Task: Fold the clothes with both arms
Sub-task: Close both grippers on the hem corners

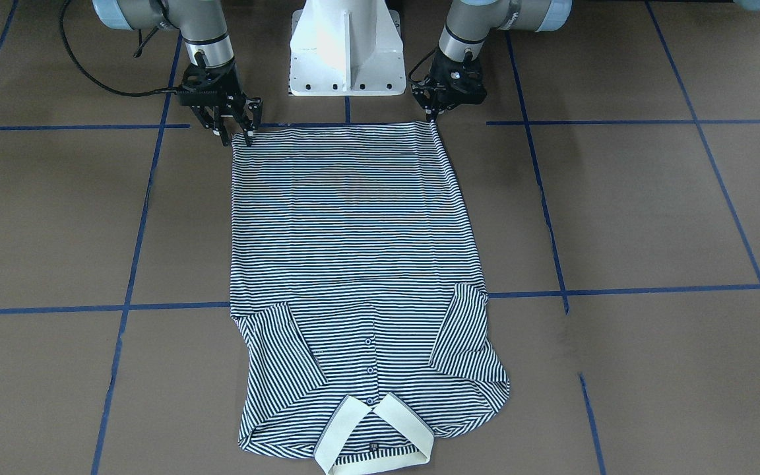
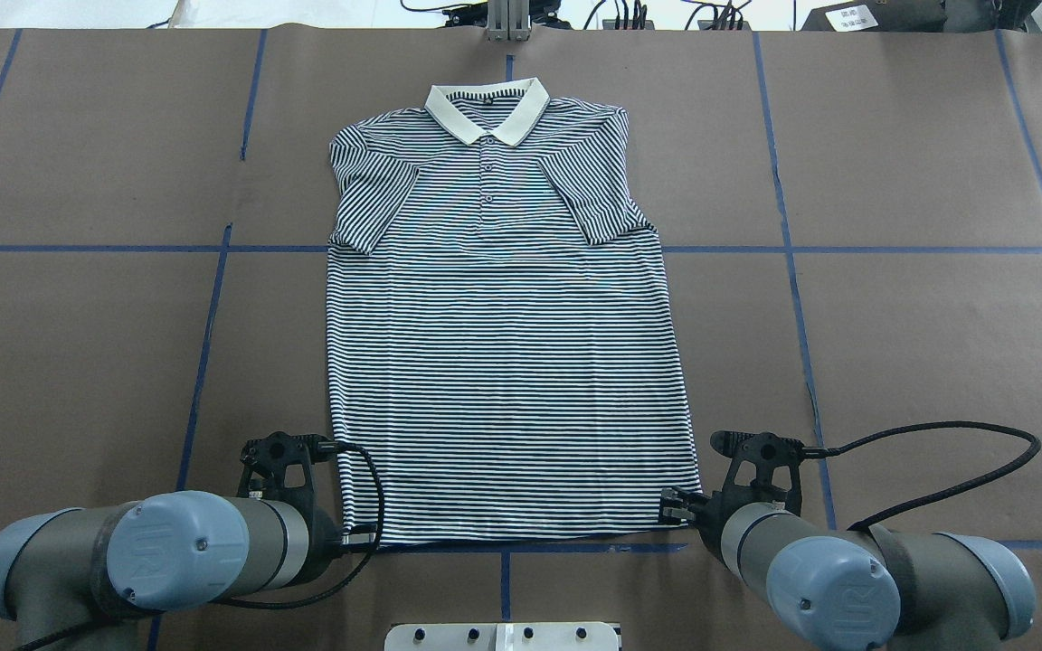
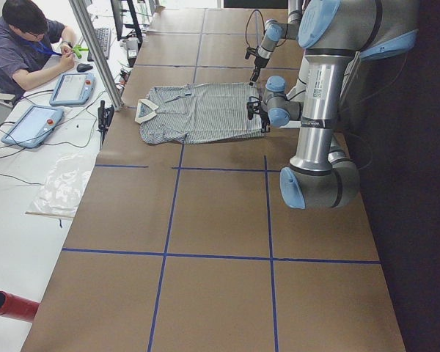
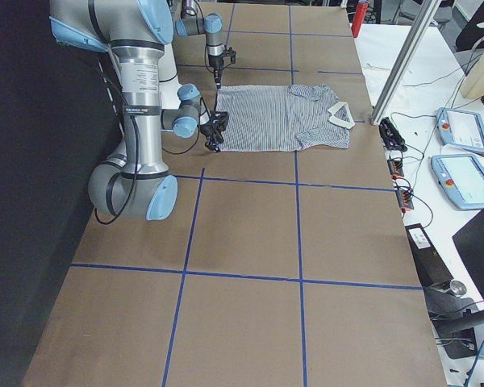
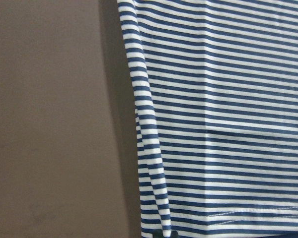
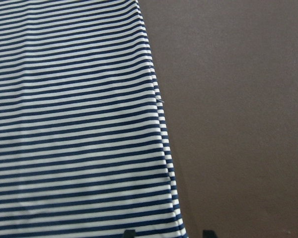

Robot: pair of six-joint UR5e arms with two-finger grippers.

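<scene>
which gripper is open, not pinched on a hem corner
The right gripper: its fingertips stand apart astride the polo shirt edge, while the left gripper is closed to a point on its corner.

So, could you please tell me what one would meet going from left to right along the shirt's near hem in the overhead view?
In order: left arm → left claw at the hem corner → polo shirt → right claw at the other corner → right arm.

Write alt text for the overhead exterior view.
A striped polo shirt lies flat, front up, on the brown table, collar away from the robot, sleeves folded in. The left gripper and right gripper sit at its two near hem corners.
</scene>
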